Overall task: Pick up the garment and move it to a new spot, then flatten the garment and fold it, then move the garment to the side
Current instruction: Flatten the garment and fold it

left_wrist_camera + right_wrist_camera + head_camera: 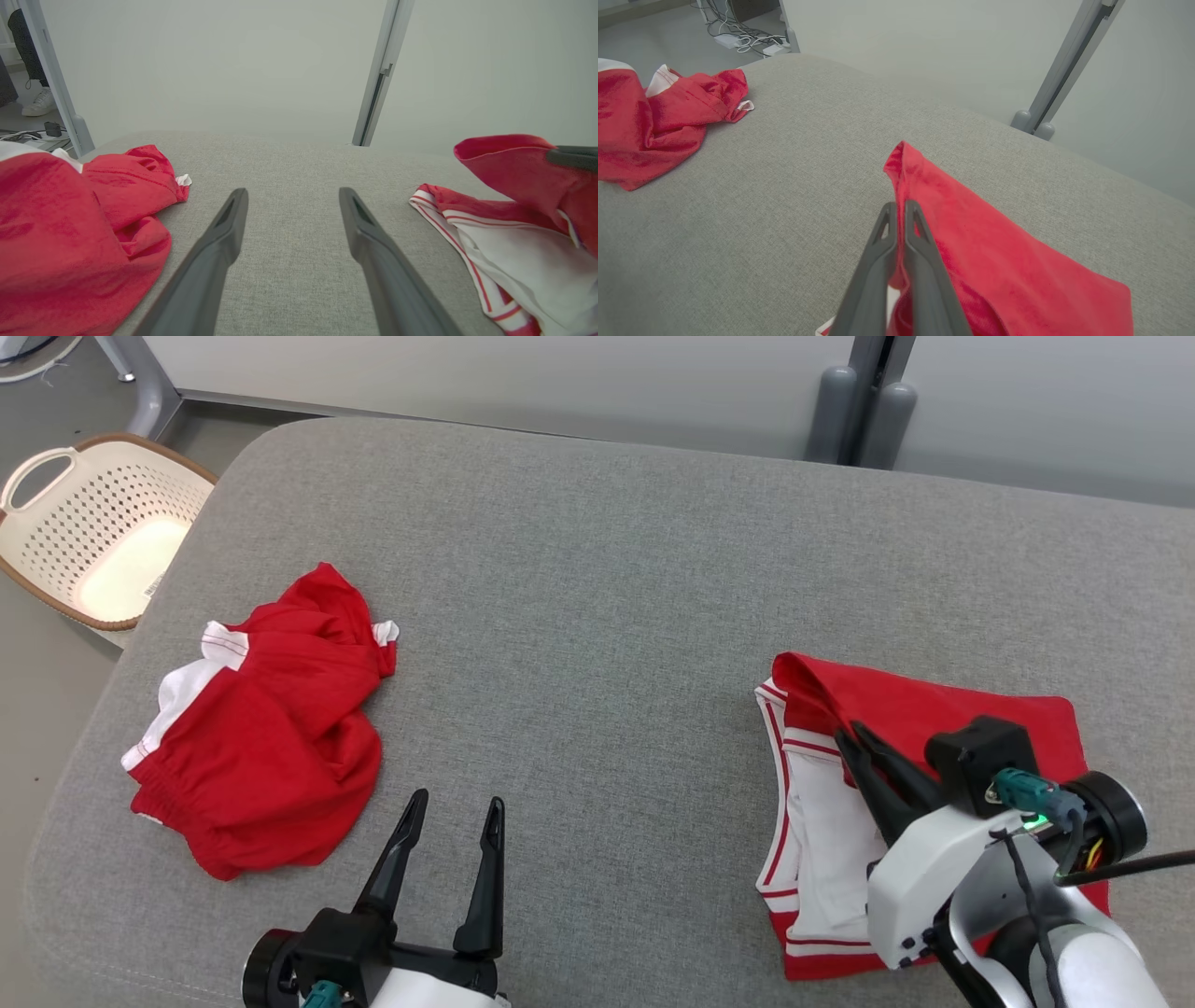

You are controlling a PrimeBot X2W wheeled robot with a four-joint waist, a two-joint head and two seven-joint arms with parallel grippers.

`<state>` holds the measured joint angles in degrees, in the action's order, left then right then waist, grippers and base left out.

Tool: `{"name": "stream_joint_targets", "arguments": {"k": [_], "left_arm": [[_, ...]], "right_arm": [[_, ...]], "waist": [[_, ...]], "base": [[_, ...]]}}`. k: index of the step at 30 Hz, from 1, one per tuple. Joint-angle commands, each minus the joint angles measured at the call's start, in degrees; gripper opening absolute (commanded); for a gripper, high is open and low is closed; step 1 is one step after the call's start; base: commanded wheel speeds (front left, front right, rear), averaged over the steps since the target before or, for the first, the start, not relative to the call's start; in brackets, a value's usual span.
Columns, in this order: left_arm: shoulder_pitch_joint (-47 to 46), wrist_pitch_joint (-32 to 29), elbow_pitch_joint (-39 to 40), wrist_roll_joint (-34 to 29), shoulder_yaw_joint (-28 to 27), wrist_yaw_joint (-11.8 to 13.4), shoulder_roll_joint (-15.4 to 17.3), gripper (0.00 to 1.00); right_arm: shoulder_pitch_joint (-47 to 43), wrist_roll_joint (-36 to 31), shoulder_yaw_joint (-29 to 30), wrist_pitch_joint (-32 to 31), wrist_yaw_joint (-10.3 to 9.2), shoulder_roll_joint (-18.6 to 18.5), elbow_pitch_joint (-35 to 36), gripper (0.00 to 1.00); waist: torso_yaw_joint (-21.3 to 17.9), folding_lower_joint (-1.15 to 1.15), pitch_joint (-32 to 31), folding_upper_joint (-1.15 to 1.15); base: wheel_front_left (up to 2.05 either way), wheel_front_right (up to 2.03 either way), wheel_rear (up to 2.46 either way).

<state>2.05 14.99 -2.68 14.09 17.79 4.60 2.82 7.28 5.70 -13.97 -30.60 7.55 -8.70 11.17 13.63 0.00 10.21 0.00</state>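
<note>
I have the right gripper (851, 737) pinched shut on a raised red fold of the red-and-white striped-trim garment (934, 709). It lies partly flattened near the right edge of the grey woven fabric surface (597, 569), toward its near edge. I judge the fold is lifted so it can be carried across for folding. My left gripper (455, 800) hovers over the near edge with its jaws wide and empty, presumably on standby. Count: two garments, the other a crumpled red-and-white garment (261, 728) by the left edge; one cream perforated plastic basket (103, 504) beyond the far-left corner; two grippers.
</note>
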Motion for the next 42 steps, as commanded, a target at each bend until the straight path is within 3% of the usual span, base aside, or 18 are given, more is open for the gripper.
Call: {"name": "stream_joint_targets", "arguments": {"k": [1,4,5,6,7,13,21,25,29,34,37,42], "left_arm": [[0.3,0.3,-0.2,0.3,0.1,0.2,0.2,1.0],[0.5,0.3,-0.4,0.7,0.2,0.4,0.2,1.0],[0.5,0.3,-0.5,0.8,0.3,0.5,0.2,1.0],[0.5,0.3,-0.6,0.9,0.4,0.5,0.2,1.0],[0.5,0.3,-0.6,0.9,0.5,0.5,0.2,1.0],[0.5,0.3,-1.2,0.6,0.6,0.4,0.2,1.0],[0.4,0.3,-0.2,0.2,0.0,0.7,0.2,1.0],[0.7,0.3,0.7,-0.1,-0.8,1.1,0.2,1.0],[1.3,0.3,1.9,-0.3,-2.2,2.0,0.2,1.0],[3.5,0.3,3.5,-0.5,-4.7,2.3,0.2,1.0],[4.7,0.3,4.8,-1.5,-6.1,1.9,0.2,1.0],[6.9,0.3,6.1,-3.7,-7.8,1.1,0.2,1.0]], "right_arm": [[-1.0,0.1,-0.6,-0.7,-0.13,0.2,0.7,0.0],[-1.9,1.3,-1.5,-1.6,-0.13,0.9,1.5,0.0],[-2.2,1.5,-1.8,-1.9,-0.13,0.9,1.2,0.22],[-2.3,1.7,-2.0,-2.0,-0.13,0.8,1.0,0.83],[-2.3,2.2,-2.0,-1.9,-0.13,1.1,0.9,1.0],[-1.4,6.5,-0.8,2.9,-0.13,1.9,3.3,1.0],[-1.7,8.2,9.3,11.5,-0.07,-0.7,4.6,1.0],[-3.2,7.4,12.0,20.0,-0.07,-3.9,0.7,1.0],[-5.0,7.0,10.3,30.6,-0.07,-6.5,-6.6,1.0],[-5.4,4.6,9.8,44.3,-0.09,-5.3,-17.6,1.0],[-4.8,4.1,9.7,45.8,-0.1,-3.8,-21.3,1.0],[-8.0,4.0,9.0,45.9,-0.08,-2.0,-19.6,1.0]], "waist": [[0.4,0.0,-0.1,0.0],[0.5,0.0,-0.3,0.0],[0.5,0.0,-0.4,0.0],[0.4,0.0,-0.5,0.0],[0.4,0.0,-0.6,0.0],[-1.2,0.0,-1.5,0.0],[-4.0,0.0,-2.6,0.0],[-5.8,0.0,-3.4,0.0],[-7.5,0.0,-4.9,0.0],[-9.6,0.0,-6.9,0.0],[-10.5,0.0,-7.8,0.0],[-11.4,0.0,-9.2,0.0]], "base": [[0.0,0.0,0.0],[0.0,0.0,0.0],[0.0,0.0,0.0],[0.0,0.0,0.0],[0.0,0.0,0.0],[0.0,0.0,0.0],[0.0,0.0,0.0],[0.0,0.0,0.0],[0.0,0.0,0.0],[0.0,0.0,0.0],[0.0,0.0,0.0],[0.0,0.0,0.0]]}}
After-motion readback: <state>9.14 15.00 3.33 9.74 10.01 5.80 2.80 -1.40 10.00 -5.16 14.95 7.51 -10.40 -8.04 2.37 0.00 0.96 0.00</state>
